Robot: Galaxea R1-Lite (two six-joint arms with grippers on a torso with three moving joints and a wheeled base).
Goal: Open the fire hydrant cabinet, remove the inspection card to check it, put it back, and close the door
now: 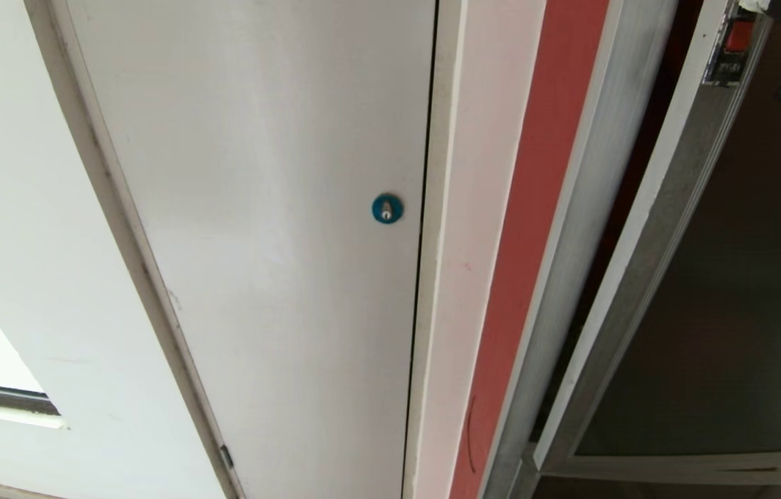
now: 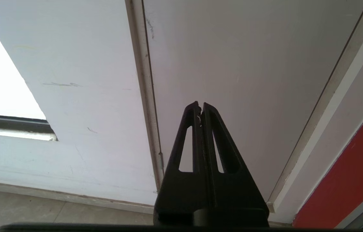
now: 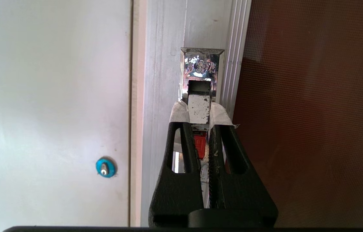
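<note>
Gripping the small metal latch (image 3: 199, 111) on the silver frame of the door (image 3: 313, 112), the right gripper (image 3: 200, 129) has its black fingers (image 3: 184, 145) pinched close together around the latch tab, with white tape showing at the fingertips and a red piece of the latch visible between them. In the head view the door (image 1: 723, 333), a dark tinted glass panel in a silver frame, stands at the right of the picture, its frame swung slightly away from the red-lined edge of the fire hydrant cabinet (image 1: 536, 229), with a dark gap between them; the red latch (image 1: 736, 38) sits near the top of the frame. To the left of the cabinet is a plain white panel door (image 1: 258, 208) with a round blue lock (image 1: 387, 208). The left gripper (image 2: 200, 108) is held in front of that white panel door, well above the floor (image 2: 23, 209), its fingers (image 2: 189, 135) pressed together on nothing.
</note>
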